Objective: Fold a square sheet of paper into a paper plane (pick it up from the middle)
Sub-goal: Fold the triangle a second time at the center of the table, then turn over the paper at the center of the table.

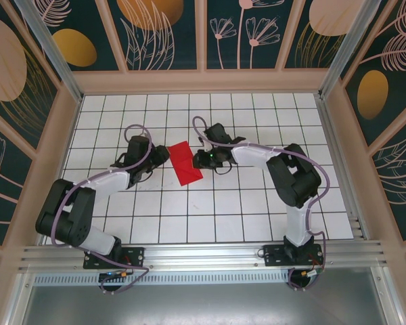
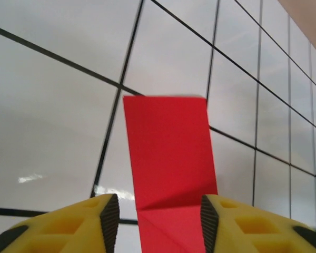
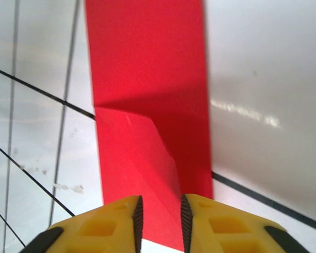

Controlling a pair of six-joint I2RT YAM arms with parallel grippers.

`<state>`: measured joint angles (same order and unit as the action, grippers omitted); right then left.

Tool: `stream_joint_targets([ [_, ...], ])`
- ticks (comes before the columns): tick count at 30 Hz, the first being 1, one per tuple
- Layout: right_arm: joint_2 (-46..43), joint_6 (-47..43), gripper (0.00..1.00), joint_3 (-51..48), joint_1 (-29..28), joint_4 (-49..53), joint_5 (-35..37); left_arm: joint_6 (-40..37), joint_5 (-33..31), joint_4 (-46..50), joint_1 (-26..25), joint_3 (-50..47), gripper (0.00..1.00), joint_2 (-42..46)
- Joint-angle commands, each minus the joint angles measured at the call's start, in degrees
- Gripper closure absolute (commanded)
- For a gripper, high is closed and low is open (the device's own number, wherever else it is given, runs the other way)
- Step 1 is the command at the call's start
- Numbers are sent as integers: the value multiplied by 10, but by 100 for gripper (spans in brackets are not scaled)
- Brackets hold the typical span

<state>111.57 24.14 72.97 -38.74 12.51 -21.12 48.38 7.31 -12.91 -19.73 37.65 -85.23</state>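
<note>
The square sheet of paper point(image 1: 184, 162) lies on the white grid table, folded into a narrow bright red oblong. My left gripper point(image 1: 164, 157) sits at its left edge. In the left wrist view the left gripper point(image 2: 159, 219) is open, its pads standing either side of the red strip point(image 2: 168, 153), which has a diagonal crease near the jaws. My right gripper point(image 1: 201, 160) is at the strip's right edge. In the right wrist view the right gripper point(image 3: 160, 221) stands slightly open over the paper point(image 3: 147, 79), where a creased flap lifts a little. A paper plane is out of view.
The tiled table point(image 1: 257, 203) is ringed by a low wooden wall point(image 1: 203, 81) with patterned panels behind. Both arms reach in from the metal rail point(image 1: 203, 256) at the near edge.
</note>
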Motion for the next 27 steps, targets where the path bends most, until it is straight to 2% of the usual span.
stream_joint_targets([
  [1, -8, -33, 67, 33, -4, 16, 25, 25, 68, -35, -2, -27, 50, 8],
  [6, 22, -63, 56, 61, 4, 25, 37, 51, 97, -71, -4, -52, 47, 8],
  [11, 51, -104, 54, 79, 16, 19, -41, 70, 108, -97, -5, -71, 44, 3],
  [19, 78, -168, 54, 84, 26, 34, -126, 88, 112, -119, -5, -89, 39, 8],
  [24, 104, -189, 71, 103, 37, 60, -157, 108, 82, -118, -5, -101, 37, 29],
  [27, 108, -179, 86, 103, 49, 52, -179, 110, 69, -116, -3, -108, 35, 52],
])
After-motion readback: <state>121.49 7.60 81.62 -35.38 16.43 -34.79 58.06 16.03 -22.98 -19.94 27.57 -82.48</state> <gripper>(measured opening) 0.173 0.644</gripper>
